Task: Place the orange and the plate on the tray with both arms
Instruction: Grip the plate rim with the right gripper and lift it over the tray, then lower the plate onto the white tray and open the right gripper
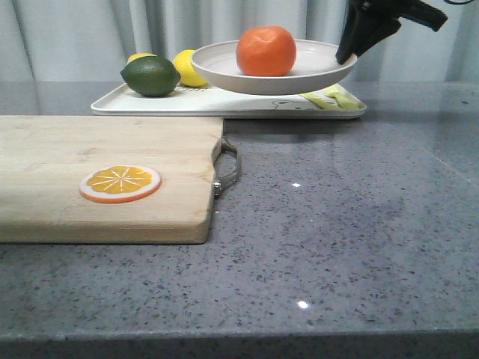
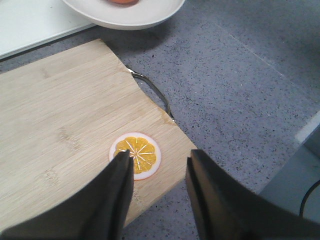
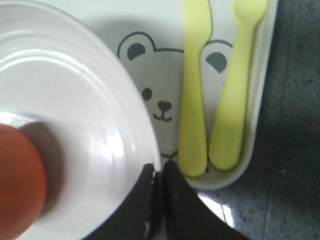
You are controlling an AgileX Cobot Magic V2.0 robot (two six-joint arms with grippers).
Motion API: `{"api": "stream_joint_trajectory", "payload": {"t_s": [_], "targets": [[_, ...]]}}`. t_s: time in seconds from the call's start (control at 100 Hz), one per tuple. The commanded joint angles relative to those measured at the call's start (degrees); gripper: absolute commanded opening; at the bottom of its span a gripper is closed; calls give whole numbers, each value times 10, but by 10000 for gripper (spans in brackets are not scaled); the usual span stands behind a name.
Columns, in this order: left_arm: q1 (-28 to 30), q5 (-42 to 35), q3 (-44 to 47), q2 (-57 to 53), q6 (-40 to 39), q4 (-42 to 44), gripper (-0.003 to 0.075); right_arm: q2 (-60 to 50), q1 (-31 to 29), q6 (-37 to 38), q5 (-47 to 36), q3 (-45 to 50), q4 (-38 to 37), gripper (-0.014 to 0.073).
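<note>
the right gripper [image 1: 350, 54] pinched the plate [image 1: 224, 71], holding the orange [image 1: 266, 51], above the tray [image 1: 224, 107] at the bench's far edge; the left gripper [image 2: 159, 170] was partly open.

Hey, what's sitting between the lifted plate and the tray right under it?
Yellow cutlery. In the front view the plate, carrying the orange, hangs above the tray with the cutlery beneath; the right hand pinches its rim.

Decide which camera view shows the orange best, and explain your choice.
The front view: the orange sits whole on the plate, lifted above the tray. The right wrist view crops it at the frame's corner; the left wrist view catches only a sliver.
</note>
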Motion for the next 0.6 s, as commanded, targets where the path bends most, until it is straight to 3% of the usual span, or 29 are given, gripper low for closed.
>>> {"api": "stream_joint_trajectory", "payload": {"t_s": [0.0,0.29,0.59], "targets": [[1,-38,-15,-4,-6,-12,249,5,0,14,5,-78,19,-71],[1,-40,-15,-3,-6,-12,249,103,0,19,10,-225,31,-71],[1,-49,-15,-3,-3,-12,249,148,1,28,-30,-262,47,-71]]}}
